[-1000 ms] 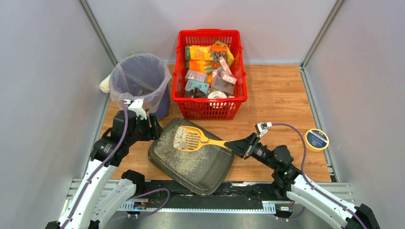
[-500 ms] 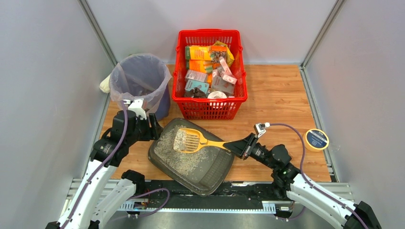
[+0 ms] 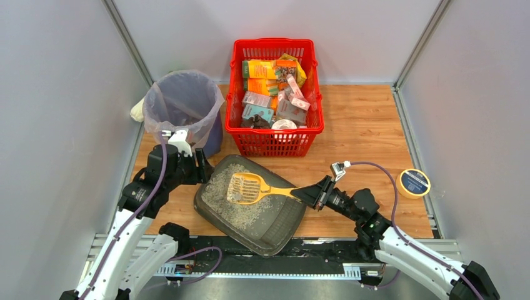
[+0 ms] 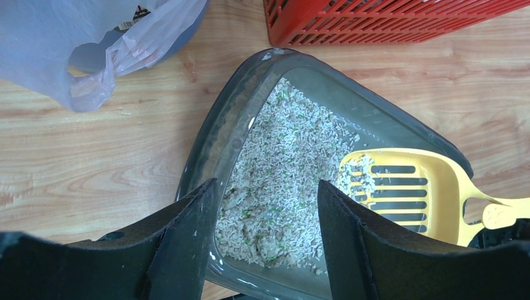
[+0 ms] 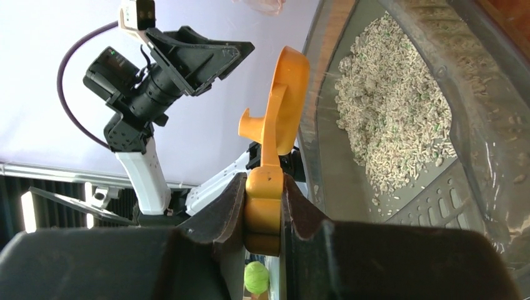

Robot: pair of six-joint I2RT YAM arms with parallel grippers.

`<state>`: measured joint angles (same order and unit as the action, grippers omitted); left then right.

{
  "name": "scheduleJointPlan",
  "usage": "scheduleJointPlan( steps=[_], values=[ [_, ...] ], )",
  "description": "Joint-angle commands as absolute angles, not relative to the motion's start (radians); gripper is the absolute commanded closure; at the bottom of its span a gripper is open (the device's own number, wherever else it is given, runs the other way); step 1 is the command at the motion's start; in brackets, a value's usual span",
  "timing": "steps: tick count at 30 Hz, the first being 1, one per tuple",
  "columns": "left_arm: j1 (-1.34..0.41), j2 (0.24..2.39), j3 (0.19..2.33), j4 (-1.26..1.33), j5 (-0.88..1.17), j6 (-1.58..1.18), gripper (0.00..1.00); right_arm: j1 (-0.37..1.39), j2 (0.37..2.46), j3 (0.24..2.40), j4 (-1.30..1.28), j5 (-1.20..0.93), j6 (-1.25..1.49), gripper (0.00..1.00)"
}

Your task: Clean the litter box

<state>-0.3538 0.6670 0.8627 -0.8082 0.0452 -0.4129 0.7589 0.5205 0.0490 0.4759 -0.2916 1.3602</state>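
The right claw (image 3: 310, 195) is clamping narrow on the handle of a yellow slotted scoop (image 3: 247, 187), with both fingers pressing the handle's end. Straight ahead of this claw, the scoop's head is lying over the litter box (image 3: 281, 220) and carrying a small heap of pale litter (image 4: 281, 162) on the part of its blade farthest from this claw. The litter box is sitting on the wooden desk (image 3: 362, 125) between the two claws, angled, with most of its litter gathered at the end nearer the left claw.

The left claw (image 4: 267, 185) is standing wide and holding nothing. It is hovering at the box's corner, one finger outside the rim and the other over the litter. Neither finger is touching the rim.

Beyond the left claw, a round bin (image 3: 184, 100) lined with a clear bag is standing near the box. Beside it, a red mesh basket (image 3: 275, 142) is holding assorted packets. A round yellow-edged disc (image 3: 414, 182) is lying well to the outer side of the right claw.
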Motion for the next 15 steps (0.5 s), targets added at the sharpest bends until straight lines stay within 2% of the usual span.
scheduleJointPlan(
  steps=[1, 2, 4, 6, 7, 9, 10, 12, 13, 15],
  values=[
    [-0.356, 0.663, 0.867, -0.772, 0.054, -0.416, 0.33, 0.764, 0.509, -0.089, 0.526, -0.238, 1.411, 1.0],
    [-0.356, 0.664, 0.867, -0.772, 0.054, -0.414, 0.33, 0.764, 0.496, -0.115, 0.578, -0.239, 1.41, 1.0],
    [-0.356, 0.664, 0.87, -0.778, 0.049, -0.411, 0.33, 0.764, 0.495, -0.054, 0.513, -0.317, 1.333, 1.0],
    [-0.356, 0.663, 0.864, -0.769, 0.054, -0.417, 0.33, 0.764, 0.48, -0.035, 0.407, -0.281, 1.34, 1.0],
    [-0.356, 0.663, 0.861, -0.764, 0.058, -0.42, 0.33, 0.764, 0.471, -0.07, 0.464, -0.226, 1.37, 1.0],
    [-0.356, 0.667, 0.862, -0.764, 0.064, -0.423, 0.33, 0.765, 0.48, -0.095, 0.574, -0.254, 1.375, 1.0],
    [-0.356, 0.667, 0.862, -0.764, 0.064, -0.423, 0.33, 0.765, 0.489, -0.063, 0.537, -0.314, 1.347, 1.0],
    [-0.356, 0.666, 0.861, -0.759, 0.06, -0.42, 0.33, 0.764, 0.482, -0.072, 0.444, -0.27, 1.382, 1.0],
    [-0.356, 0.667, 0.861, -0.756, 0.061, -0.419, 0.33, 0.764, 0.473, -0.109, 0.515, -0.22, 1.4, 1.0],
    [-0.356, 0.666, 0.867, -0.759, 0.057, -0.413, 0.34, 0.767, 0.477, -0.095, 0.554, -0.268, 1.341, 1.0]
  ],
)
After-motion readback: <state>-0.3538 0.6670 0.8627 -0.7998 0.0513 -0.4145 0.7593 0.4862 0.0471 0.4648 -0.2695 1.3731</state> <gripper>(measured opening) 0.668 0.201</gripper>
